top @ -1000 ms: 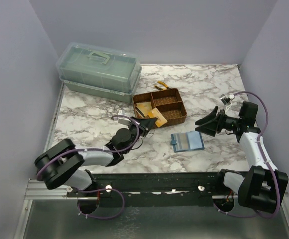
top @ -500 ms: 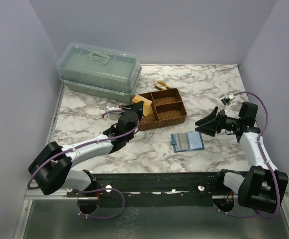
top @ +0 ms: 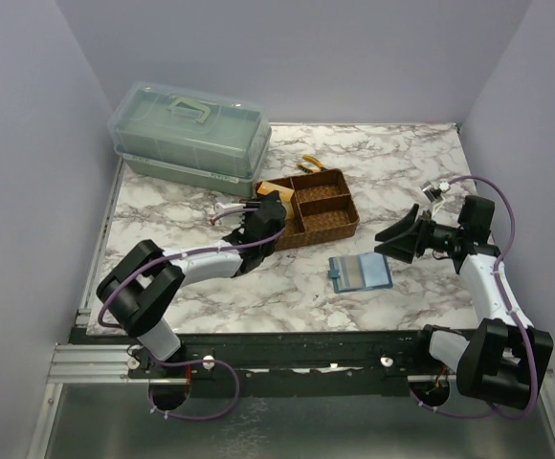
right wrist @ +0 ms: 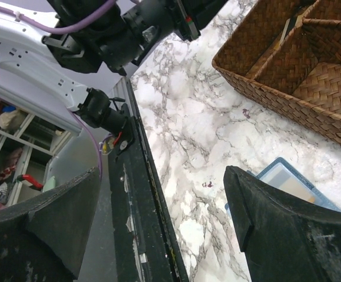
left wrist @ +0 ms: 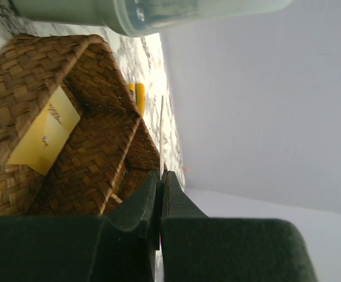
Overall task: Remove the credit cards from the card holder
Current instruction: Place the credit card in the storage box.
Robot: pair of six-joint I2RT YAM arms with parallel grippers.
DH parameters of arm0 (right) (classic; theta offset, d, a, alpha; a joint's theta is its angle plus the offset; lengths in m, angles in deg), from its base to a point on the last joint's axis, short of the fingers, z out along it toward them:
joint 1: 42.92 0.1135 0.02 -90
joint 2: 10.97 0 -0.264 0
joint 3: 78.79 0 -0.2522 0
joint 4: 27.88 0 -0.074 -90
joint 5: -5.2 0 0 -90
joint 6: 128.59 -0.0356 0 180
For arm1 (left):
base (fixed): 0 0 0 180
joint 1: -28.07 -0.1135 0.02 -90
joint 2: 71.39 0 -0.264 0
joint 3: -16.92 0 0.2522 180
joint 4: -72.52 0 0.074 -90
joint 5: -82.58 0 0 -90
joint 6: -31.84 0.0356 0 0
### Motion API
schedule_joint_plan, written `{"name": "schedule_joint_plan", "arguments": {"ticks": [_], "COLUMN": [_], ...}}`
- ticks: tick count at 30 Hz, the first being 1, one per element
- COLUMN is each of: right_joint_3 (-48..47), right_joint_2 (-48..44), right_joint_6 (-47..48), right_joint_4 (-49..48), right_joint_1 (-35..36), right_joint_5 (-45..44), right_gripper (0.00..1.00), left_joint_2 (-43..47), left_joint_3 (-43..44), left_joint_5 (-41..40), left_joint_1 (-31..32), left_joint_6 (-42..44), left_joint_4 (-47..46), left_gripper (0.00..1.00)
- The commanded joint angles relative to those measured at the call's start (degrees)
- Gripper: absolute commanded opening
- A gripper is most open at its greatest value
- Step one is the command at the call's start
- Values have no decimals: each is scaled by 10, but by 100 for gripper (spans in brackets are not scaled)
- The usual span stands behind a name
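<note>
left gripper clenched on a credit card, seen edge-on as a thin pale line sticking out past the fingertips. in the top view this gripper hangs over the left end of the woven tray, by its long compartment. a second card, yellow, lies inside a tray compartment, apart from the held one. yellow-handled pliers lie just behind the tray.

right gripper spread wide, nothing between the fingers. it sits above the marble table on the right side. card holder lies open and flat on the table, between the tray and the right gripper, touching neither. its blue corner shows beside the wrist view's right-hand finger. green lidded box at the back left, well apart from the holder.
</note>
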Motion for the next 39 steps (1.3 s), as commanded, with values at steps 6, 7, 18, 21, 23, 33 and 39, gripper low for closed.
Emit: {"name": "schedule_joint_plan", "arguments": {"ticks": [6,7,18,21,23,33,39], "right_joint_3": [-19,-19,-21,-21,-22,-22,-24], "right_joint_2": [-6,-6,-6,-6,-7,-7,-9], "right_joint_6": [15,15,19,19,20,20,20], "right_joint_4": [17,18,22,23,24,26,26], "right_joint_1": [-2,-2,-2,-2,-2,-6,-8], "right_joint_5": [-7,-7,-7,-6,-6,-5,-1], "right_gripper": [93,93,93,93,93,94,94], "left_joint_2": [-71,-80,-134,-146,-152,-170,-155], "left_joint_3": [31,33,37,39,40,50,49], "left_joint_5": [-66,-65,-77,-76,-74,-63,-41], "left_joint_1": [-1,-2,-2,-4,-5,-16,-18], "left_joint_6": [-94,-99,-139,-149,-154,-146,-128], "left_joint_4": [43,43,53,56,57,60,60], "left_gripper": [0,0,3,5,5,23,44]}}
